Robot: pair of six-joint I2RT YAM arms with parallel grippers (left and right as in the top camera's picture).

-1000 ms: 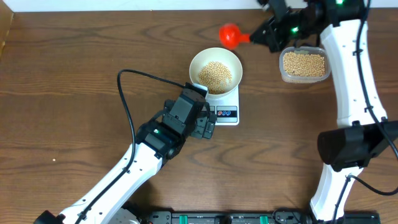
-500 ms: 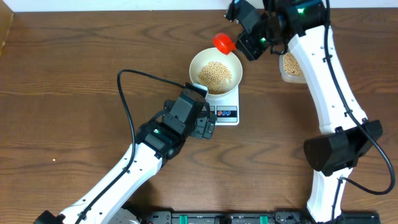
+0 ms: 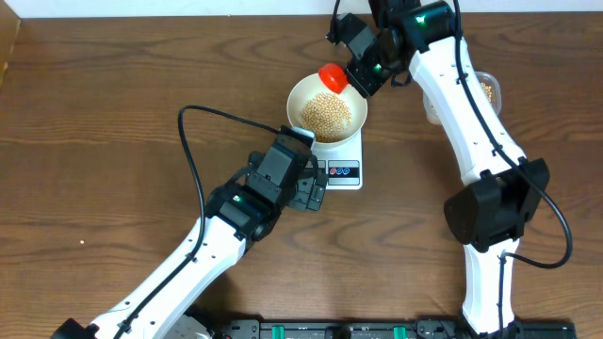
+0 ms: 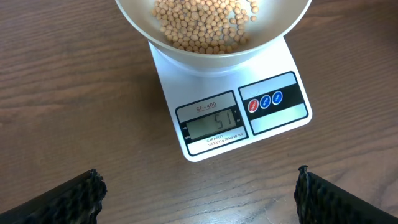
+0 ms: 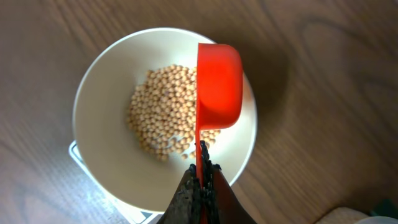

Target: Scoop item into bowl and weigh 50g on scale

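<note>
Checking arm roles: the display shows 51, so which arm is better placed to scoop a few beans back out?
Right. The right hand grips the red scoop over the bowl of beans. The left hand is open and empty, short of the scale.

On the scale, "SF-400" is printed above the display, where "51" is shown; finer print below cannot be read.

One bowl, one scale with three buttons, one red scoop, one tub at the bowl's three o'clock, countless beans. Two arms: left arm, right arm.
</note>
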